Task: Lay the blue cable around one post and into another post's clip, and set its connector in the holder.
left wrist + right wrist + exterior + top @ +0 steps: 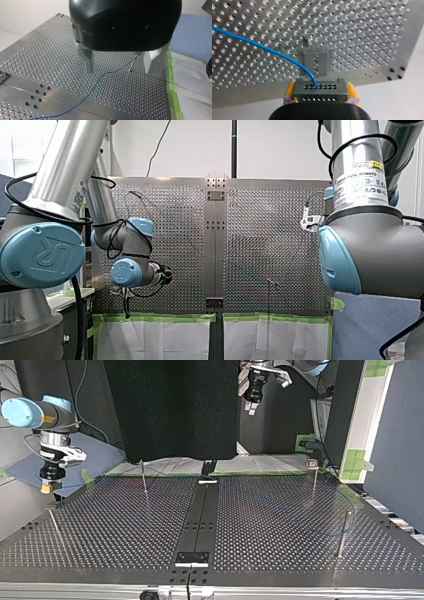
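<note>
Above table (367, 27), right pincer (320, 89) holds connector (320, 93).

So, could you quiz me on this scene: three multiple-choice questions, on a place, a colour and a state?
1. Where is the grey connector? A in the holder; B between the yellow pads of my right hand; C lying on the table.
2. What colour is the cable? A red; B blue; C green.
3. How is my left hand? A open and empty; B shut on the cable; C shut on a post.
Answers: B, the pads clamp its sides; B, a blue line runs from the connector; A, its fingers stand apart above the cable.
</note>
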